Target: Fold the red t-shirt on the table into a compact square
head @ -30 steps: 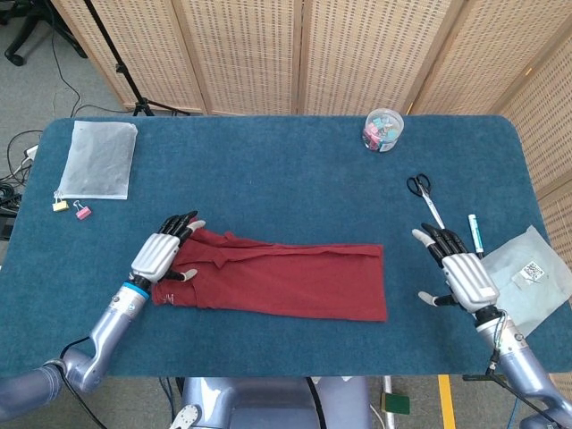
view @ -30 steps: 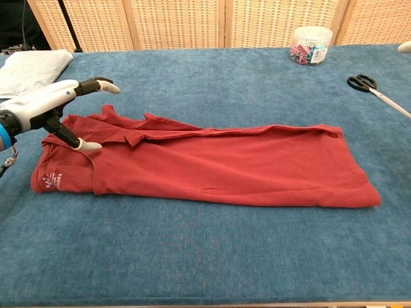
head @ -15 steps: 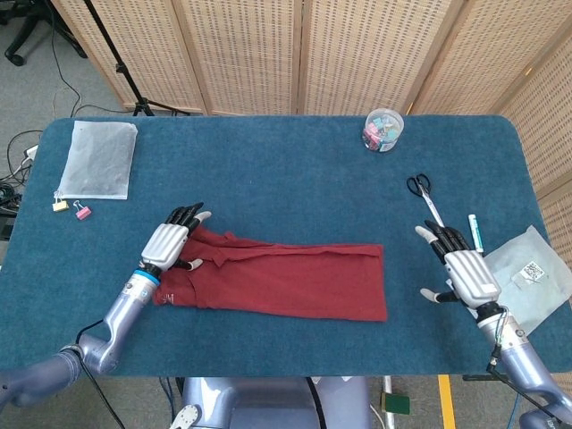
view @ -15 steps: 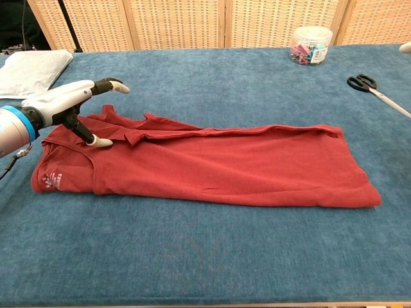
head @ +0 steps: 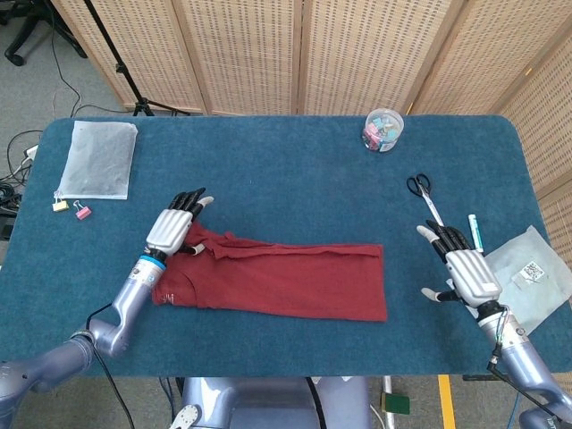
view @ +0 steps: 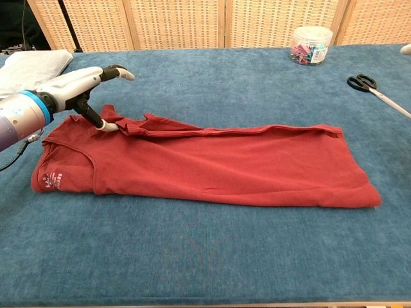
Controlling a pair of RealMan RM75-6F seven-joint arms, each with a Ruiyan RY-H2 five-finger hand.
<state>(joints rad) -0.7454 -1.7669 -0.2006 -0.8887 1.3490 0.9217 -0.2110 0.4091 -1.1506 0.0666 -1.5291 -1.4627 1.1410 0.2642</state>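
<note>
The red t-shirt (head: 277, 279) lies flat on the blue table (head: 286, 179) as a long band folded lengthwise, collar end at the left (view: 212, 167). My left hand (head: 173, 228) hovers over the shirt's far left corner with its fingers stretched out and apart. In the chest view that left hand (view: 77, 85) has its thumb tip touching the bunched sleeve fold; nothing is gripped. My right hand (head: 465, 268) hovers open above the table well right of the shirt, fingers spread. The chest view shows only a pale fingertip of it at the right border.
A clear jar of coloured clips (head: 382, 130) stands at the back. Scissors (head: 422, 192) and a pen (head: 475, 234) lie just beyond my right hand, a grey mailer bag (head: 529, 275) beside it. A clear plastic bag (head: 96, 159) and two small clips (head: 71, 208) lie far left.
My left hand has slid from the shirt's left end toward its far edge, the thumb now on the sleeve fold. The right hand drifted slightly right. The shirt has not moved, except for the sleeve fold, pushed toward the far edge.
</note>
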